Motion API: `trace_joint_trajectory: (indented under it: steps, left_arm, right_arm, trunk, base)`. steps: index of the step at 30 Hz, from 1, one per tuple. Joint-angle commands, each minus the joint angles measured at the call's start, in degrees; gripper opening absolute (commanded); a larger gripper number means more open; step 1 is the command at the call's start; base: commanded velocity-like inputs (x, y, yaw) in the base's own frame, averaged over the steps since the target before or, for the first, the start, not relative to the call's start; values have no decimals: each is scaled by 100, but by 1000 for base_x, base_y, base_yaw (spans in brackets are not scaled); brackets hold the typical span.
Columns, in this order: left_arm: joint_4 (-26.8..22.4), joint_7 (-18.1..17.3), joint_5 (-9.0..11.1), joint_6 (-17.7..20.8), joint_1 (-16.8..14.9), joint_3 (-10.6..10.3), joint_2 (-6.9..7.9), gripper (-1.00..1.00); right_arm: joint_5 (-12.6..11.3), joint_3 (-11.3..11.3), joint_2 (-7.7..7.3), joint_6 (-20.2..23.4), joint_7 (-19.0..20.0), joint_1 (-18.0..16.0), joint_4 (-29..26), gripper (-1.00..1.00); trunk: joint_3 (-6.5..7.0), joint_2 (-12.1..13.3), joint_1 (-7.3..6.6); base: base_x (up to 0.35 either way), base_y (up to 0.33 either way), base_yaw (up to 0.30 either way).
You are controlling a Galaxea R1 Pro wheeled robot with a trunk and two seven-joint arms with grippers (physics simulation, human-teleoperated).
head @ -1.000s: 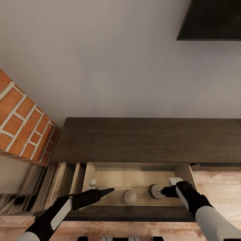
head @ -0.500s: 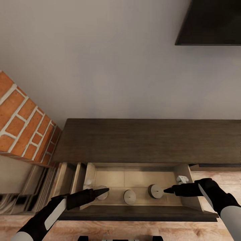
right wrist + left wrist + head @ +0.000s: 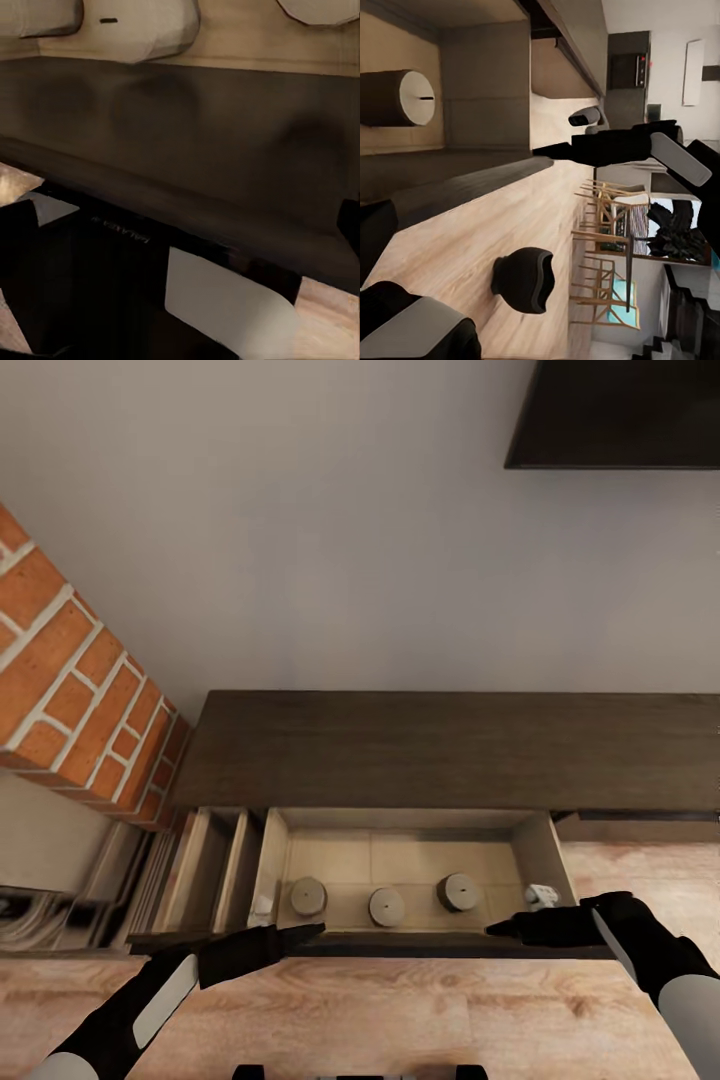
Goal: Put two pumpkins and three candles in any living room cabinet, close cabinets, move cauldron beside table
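From the head view, three candles (image 3: 386, 906) sit in the open drawer (image 3: 533, 850) of the cabinet (image 3: 450, 750), with the left gripper (image 3: 300, 934) and right gripper (image 3: 505, 928) at its front, both open. Push evenly. In the left wrist view, the cauldron (image 3: 525, 279) stands on the floor (image 3: 472, 247) near the drawer front.

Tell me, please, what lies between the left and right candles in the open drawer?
In the head view, the third candle stands between the left candle and right candle.

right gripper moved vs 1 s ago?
Yes. The right gripper has backed out of the drawer: earlier its tips touched the right-hand candle; now they sit at the drawer's front edge, clear of it.
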Motion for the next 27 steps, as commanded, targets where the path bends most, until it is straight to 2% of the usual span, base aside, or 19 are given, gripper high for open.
trace_joint_trajectory:
  steps: [1,4,9,12,14,15,19,24,26,27]
  left_arm:
    - [-6,-3,-5,-3,0,2,1,100]
    - [-20,-6,-8,-6,0,7,10,100]
    - [-52,-14,-8,-6,0,8,18,100]
    - [-63,-16,-9,-6,0,8,20,100]
    - [-64,-16,-10,-9,0,3,20,100]
    - [-69,-21,-10,-5,0,1,20,100]
    - [-76,-22,-14,5,0,-3,20,100]
    - [-22,-3,-41,-4,4,-29,4,100]
    - [9,6,-246,-5,7,-84,-9,100]
    - [83,9,-478,-7,12,-114,-15,100]
  right_arm:
    - [7,3,-9,-1,224,0,0,100]
    - [15,42,-23,4,620,0,-1,100]
    - [18,133,-7,4,789,0,-1,100]
    - [18,411,-21,19,809,0,-1,100]
    - [10,690,-26,30,818,0,-1,100]
    - [8,921,-28,38,865,0,-1,100]
    - [18,1103,-25,43,1066,0,-1,100]
    - [116,1161,11,8,1015,0,49,100]
    - [287,1170,25,-51,799,38,93,100]
    - [397,1170,37,-189,558,63,111,100]
  trunk:
    - [0,0,0]
    - [0,0,0]
    - [0,0,0]
    - [0,0,0]
    - [0,0,0]
    - [0,0,0]
    - [0,0,0]
    - [0,0,0]
    - [0,0,0]
    - [0,0,0]
  base:
    - [-71,0,0]
    - [-41,0,0]
    - [-166,0,0]
    - [-61,0,0]
    - [-19,0,0]
    - [-81,0,0]
    - [-188,0,0]
    - [-58,0,0]
    - [-8,0,0]
    - [-3,0,0]
